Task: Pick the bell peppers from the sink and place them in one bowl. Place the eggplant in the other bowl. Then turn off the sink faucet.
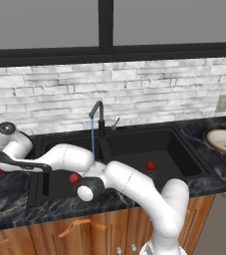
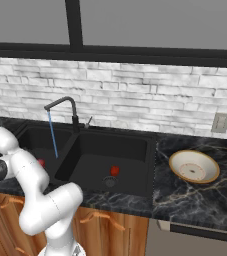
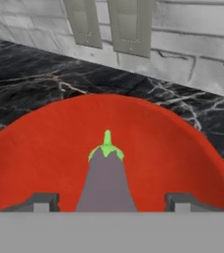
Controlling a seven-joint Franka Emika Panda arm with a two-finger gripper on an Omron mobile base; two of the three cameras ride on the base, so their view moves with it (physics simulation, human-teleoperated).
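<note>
My pincer (image 3: 108,202) hangs over the glossy red bowl (image 3: 44,148) on the dark marble counter (image 3: 29,79), its two tips set wide apart; the eggplant (image 3: 106,183) lies between them with a clear gap on either side, its green cap pointing toward the far rim, so I have hold of nothing; whether it already rests on the bowl's floor I cannot tell. Behind the bowl two grey wall plates (image 3: 108,24) sit on the pale brick. One bell pepper (image 1: 150,165) lies in the right basin of the black sink (image 1: 181,149) near the drain; the other pepper (image 1: 74,177) is in the left basin, just beside my forearm; the faucet (image 1: 98,119) pours a thin blue stream; the tan bowl (image 2: 194,166) sits on the counter to the right, cream inside bare.
</note>
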